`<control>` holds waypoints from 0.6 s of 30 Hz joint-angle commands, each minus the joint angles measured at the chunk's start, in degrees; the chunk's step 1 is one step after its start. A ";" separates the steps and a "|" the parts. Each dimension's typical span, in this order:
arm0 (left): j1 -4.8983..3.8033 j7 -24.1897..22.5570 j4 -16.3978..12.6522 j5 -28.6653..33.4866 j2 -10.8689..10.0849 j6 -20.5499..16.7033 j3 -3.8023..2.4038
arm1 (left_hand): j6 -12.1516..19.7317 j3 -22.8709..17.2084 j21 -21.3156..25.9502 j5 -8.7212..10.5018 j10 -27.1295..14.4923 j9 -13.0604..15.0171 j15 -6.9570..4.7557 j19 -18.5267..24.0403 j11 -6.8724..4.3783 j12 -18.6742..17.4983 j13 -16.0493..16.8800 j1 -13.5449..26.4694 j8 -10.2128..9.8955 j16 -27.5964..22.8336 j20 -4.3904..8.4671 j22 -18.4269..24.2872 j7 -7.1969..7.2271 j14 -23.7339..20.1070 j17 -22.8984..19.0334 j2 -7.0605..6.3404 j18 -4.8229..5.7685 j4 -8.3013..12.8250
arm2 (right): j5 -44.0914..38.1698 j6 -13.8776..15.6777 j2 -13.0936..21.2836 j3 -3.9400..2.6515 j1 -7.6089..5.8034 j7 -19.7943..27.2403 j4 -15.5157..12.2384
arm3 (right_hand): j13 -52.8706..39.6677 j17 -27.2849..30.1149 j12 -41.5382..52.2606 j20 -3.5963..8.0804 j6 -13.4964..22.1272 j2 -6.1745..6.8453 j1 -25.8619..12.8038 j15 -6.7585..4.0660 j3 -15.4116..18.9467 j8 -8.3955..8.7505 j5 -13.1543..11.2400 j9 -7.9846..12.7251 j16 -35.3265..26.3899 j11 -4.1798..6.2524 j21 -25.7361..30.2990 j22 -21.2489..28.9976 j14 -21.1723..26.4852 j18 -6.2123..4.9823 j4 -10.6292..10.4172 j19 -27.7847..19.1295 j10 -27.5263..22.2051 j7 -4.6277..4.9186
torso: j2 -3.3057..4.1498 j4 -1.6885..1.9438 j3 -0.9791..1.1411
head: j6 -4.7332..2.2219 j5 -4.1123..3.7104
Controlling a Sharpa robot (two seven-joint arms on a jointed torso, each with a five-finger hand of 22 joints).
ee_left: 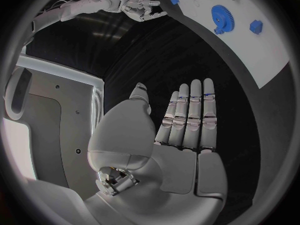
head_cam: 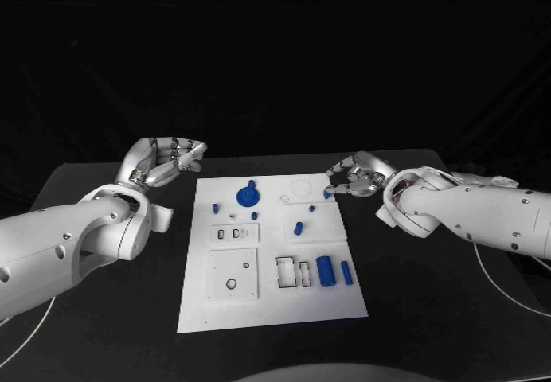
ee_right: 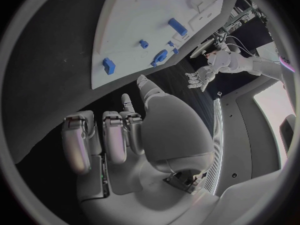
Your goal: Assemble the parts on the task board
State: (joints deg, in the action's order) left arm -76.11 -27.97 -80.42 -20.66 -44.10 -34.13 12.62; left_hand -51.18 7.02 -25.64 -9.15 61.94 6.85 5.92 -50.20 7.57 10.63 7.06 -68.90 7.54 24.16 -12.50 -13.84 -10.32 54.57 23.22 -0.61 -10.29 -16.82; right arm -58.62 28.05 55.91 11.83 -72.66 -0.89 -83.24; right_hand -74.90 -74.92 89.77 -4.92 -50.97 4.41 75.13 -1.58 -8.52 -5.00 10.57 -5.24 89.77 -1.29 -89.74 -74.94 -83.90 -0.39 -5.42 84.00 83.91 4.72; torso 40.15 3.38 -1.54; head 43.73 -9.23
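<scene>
Overhead, left hand point(head_cam: 168, 159) empty, fingers apart, right hand point(head_cam: 350, 177) curled emptily; wrist views show task board point(head_cam: 270, 263) gear point(ee_left: 222, 17).

The task board point(head_cam: 270, 310) looks like a flat matt white plate, smooth, probably plastic, with no shine at all. The blue gear point(head_cam: 248, 195) and the blue cylinder point(head_cam: 326, 270) read as smooth matt plastic too. The desk point(head_cam: 436, 318) is black and dull, hardly reflecting anything. Both arms have glossy white shells that catch the light. The left hand point(ee_left: 181, 130) has silvery, satin, metal-looking fingers with a smooth pale palm; the right hand point(ee_right: 125, 140) has the same brushed silver finish.
</scene>
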 commanded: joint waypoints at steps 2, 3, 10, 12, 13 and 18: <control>-0.01 -0.78 -0.33 0.24 -0.18 0.76 -0.03 | 0.12 0.42 0.23 0.22 -0.32 0.06 0.05 0.28 0.09 -0.02 0.06 -0.39 -0.30 -0.34 -0.21 0.07 -0.30 -0.37 -0.06 0.40 -0.14 0.07 | -2.56 -1.66 -0.89 0.01 0.71 0.21 1.21 | -15.10 -15.08 0.23 0.46 0.54 0.15 0.58 -0.59 0.23 0.80 -0.20 0.26 0.23 0.52 -0.26 -15.06 -6.10 0.39 0.35 6.00 6.09 -0.28 | 0.00 0.05 0.02 | 0.05 0.12; -0.01 -0.76 -0.37 0.24 -0.26 0.74 -0.03 | 0.12 0.42 0.23 0.22 -0.32 0.06 0.05 0.28 0.09 -0.02 0.06 -0.39 -0.30 -0.34 -0.21 0.07 -0.30 -0.37 -0.06 0.40 -0.14 0.07 | -2.66 -1.76 -1.20 0.01 0.90 0.24 1.62 | -15.10 -15.08 0.23 0.49 0.63 0.16 0.58 -0.61 0.26 0.87 -0.16 0.29 0.23 0.53 -0.26 -15.06 -6.10 0.39 0.33 6.00 6.09 -0.26 | 0.02 0.06 0.02 | 0.05 0.15; -0.02 -0.74 -0.48 0.24 -0.48 0.65 -0.04 | 0.15 0.43 0.29 0.20 -0.34 0.06 0.06 0.28 0.10 -0.02 0.07 -0.44 -0.32 -0.35 -0.22 0.11 -0.31 -0.40 -0.08 0.45 -0.14 0.07 | -3.04 -2.89 -2.89 0.00 1.81 -0.36 3.98 | -15.10 -15.08 0.23 0.54 0.63 0.06 0.72 -0.65 0.22 0.89 -0.11 0.31 0.23 0.56 -0.26 -15.06 -6.10 0.39 0.34 6.00 6.09 -0.33 | -0.05 0.03 0.01 | 0.16 0.50; -0.02 -0.74 -0.47 0.24 -0.52 0.64 -0.04 | 0.15 0.43 0.29 0.20 -0.34 0.06 0.06 0.28 0.10 -0.02 0.07 -0.44 -0.32 -0.35 -0.22 0.11 -0.31 -0.40 -0.08 0.45 -0.14 0.07 | -3.16 -3.07 -3.26 0.00 2.06 -0.51 4.51 | -15.10 -15.08 0.23 0.60 0.43 -0.09 1.06 -0.72 0.11 0.83 -0.01 0.31 0.23 0.63 -0.26 -15.06 -6.10 0.39 0.45 6.00 6.09 -0.44 | -0.09 -0.02 0.01 | 0.37 0.51; -0.02 -0.74 -0.45 0.24 -0.53 0.64 -0.04 | 0.15 0.43 0.29 0.20 -0.34 0.06 0.06 0.28 0.10 -0.02 0.07 -0.44 -0.32 -0.35 -0.22 0.11 -0.31 -0.40 -0.08 0.45 -0.14 0.07 | -3.22 -3.11 -3.45 0.00 2.19 -0.57 4.76 | -15.10 -15.08 0.23 0.62 0.34 -0.12 1.14 -0.73 0.09 0.81 -0.01 0.30 0.23 0.65 -0.26 -15.06 -6.10 0.39 0.47 6.00 6.09 -0.47 | -0.08 -0.02 0.01 | 0.37 0.51; -0.02 -0.79 -0.43 0.24 -0.72 0.62 -0.04 | 0.15 0.44 0.32 0.19 -0.35 0.06 0.06 0.28 0.10 -0.02 0.07 -0.47 -0.32 -0.36 -0.22 0.12 -0.31 -0.41 -0.09 0.47 -0.14 0.08 | -3.42 -3.09 -4.38 -0.02 2.60 -0.95 5.70 | -15.10 -15.08 0.23 0.71 -0.01 -0.28 1.51 -0.82 -0.02 0.71 0.04 0.28 0.23 0.75 -0.26 -15.06 -6.10 0.39 0.59 6.00 6.09 -0.60 | -0.13 -0.07 0.06 | 0.40 0.70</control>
State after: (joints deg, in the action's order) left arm -76.09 -27.97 -80.74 -20.61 -44.83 -34.13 12.62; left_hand -51.18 7.19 -25.64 -9.15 61.94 6.84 5.92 -50.20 7.57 10.63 7.06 -69.13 7.54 24.16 -12.50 -13.78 -10.32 54.57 23.23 -0.38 -10.29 -16.66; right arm -60.87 26.13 51.75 11.82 -70.14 -1.23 -77.76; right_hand -74.95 -74.91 89.77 -4.50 -50.84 4.09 76.17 -1.86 -8.52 -4.40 10.42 -5.00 89.77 -0.92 -89.74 -74.93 -84.03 -0.38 -5.01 84.00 83.95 4.23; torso 40.06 3.35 -1.52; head 44.07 -8.57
